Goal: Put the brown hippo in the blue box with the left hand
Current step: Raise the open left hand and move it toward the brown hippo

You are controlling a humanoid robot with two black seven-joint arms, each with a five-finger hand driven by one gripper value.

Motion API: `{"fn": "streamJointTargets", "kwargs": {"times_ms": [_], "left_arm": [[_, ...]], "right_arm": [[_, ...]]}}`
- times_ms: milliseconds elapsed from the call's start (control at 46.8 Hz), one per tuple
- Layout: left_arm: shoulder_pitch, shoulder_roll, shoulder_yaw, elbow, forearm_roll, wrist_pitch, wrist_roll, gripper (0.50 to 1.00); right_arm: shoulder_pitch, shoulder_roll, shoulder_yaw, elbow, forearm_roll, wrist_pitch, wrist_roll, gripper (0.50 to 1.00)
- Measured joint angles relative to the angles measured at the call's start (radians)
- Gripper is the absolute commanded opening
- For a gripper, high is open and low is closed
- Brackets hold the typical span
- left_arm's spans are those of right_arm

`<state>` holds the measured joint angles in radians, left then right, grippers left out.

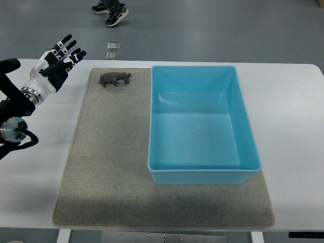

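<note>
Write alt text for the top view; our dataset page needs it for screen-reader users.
The robot's left hand, fingers spread and empty, hovers at the table's far left, apart from a brown hippo standing on a grey mat. An empty blue box sits on the mat right of the hippo; a person's shoes show beyond the white table.

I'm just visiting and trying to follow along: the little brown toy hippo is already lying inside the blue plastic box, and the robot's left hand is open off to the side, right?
Not quite. The top view shows the small brown toy hippo on the grey felt mat, just left of the blue plastic box, which holds nothing. The rest is right: the robot's left hand is open, off to the side.
</note>
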<state>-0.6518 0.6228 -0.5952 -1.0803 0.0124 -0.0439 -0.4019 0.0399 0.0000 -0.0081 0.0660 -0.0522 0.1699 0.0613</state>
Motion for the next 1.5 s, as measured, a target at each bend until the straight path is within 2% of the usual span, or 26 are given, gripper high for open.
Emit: {"fn": "streamJointTargets", "kwargs": {"times_ms": [770, 1048, 1219, 1347, 1497], "left_arm": [[-0.029, 0.000, -0.010, 0.002, 0.009, 0.000, -0.005, 1.000], [-0.038, 0.001, -0.013, 0.014, 0.239, 0.016, -0.010, 1.000], [-0.043, -0.002, -0.012, 0.020, 0.267, 0.005, -0.010, 1.000], [-0.075, -0.015, 0.003, 0.076, 0.297, 0.006, -0.006, 0.996], [-0.108, -0.052, 0.005, 0.146, 0.437, 0.049, 0.004, 0.996]], "right_arm": [[0.000, 0.000, 0.000, 0.000, 0.000, 0.000, 0.000, 0.936], [0.000, 0.000, 0.000, 0.000, 0.000, 0.000, 0.000, 0.936], [0.000, 0.000, 0.000, 0.000, 0.000, 0.000, 0.000, 0.936], [0.000, 0.000, 0.000, 0.000, 0.000, 0.000, 0.000, 0.936], [0.000, 0.000, 0.000, 0.000, 0.000, 0.000, 0.000, 0.936]]}}
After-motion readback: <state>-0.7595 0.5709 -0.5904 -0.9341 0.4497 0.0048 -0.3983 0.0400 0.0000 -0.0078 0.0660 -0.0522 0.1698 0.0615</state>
